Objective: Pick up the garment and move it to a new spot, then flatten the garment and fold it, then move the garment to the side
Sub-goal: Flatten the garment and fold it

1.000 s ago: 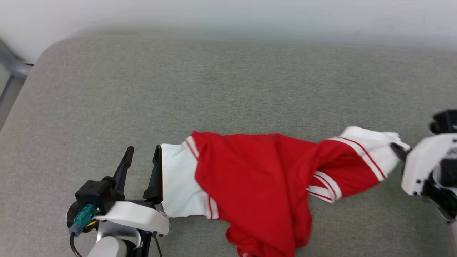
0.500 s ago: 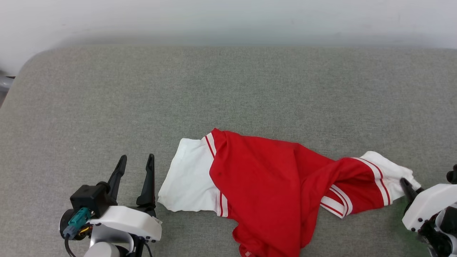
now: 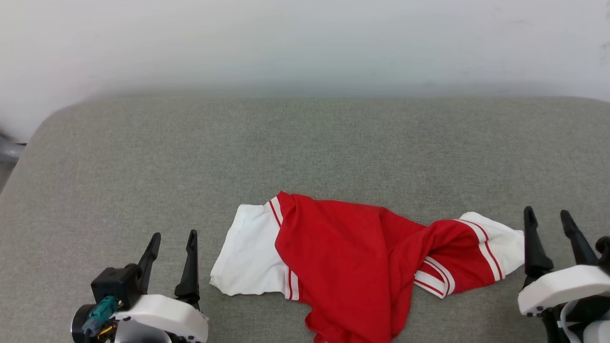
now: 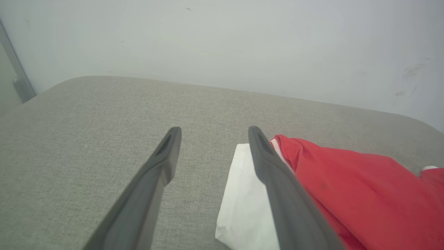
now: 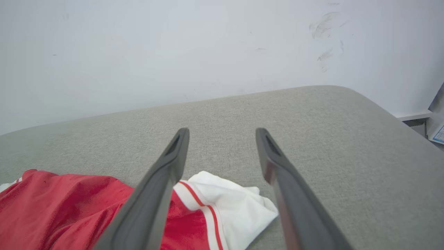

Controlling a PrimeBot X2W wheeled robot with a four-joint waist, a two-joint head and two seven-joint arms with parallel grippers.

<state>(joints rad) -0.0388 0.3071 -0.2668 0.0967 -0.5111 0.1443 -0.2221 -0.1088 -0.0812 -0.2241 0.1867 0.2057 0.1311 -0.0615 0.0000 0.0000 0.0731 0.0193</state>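
Observation:
The garment (image 3: 352, 262) is a red T-shirt with white striped sleeves, lying crumpled on the grey cushioned surface (image 3: 305, 143), its body bunched toward the near edge. My left gripper (image 3: 172, 239) stands open just left of the white left sleeve (image 4: 244, 201), with nothing between its fingers. To the right of the other white sleeve (image 5: 229, 205) my right gripper (image 3: 546, 216) is open and empty too. In the left wrist view the left gripper (image 4: 211, 132) shows wide apart. The right gripper (image 5: 222, 133) in its own view has the sleeve lying below, between its fingers.
A pale wall (image 3: 305, 43) runs behind the cushion. The cushion's rounded left corner (image 3: 43, 133) drops off beside a grey metal frame (image 4: 19, 86). Past the right corner (image 5: 399, 114) stands a white object (image 5: 437, 128). Bare grey fabric stretches behind the garment.
My right gripper has opened and let go of the white right sleeve, which now lies on the cushion. The head camera has tilted up, shifting the whole picture. The left gripper stayed open.

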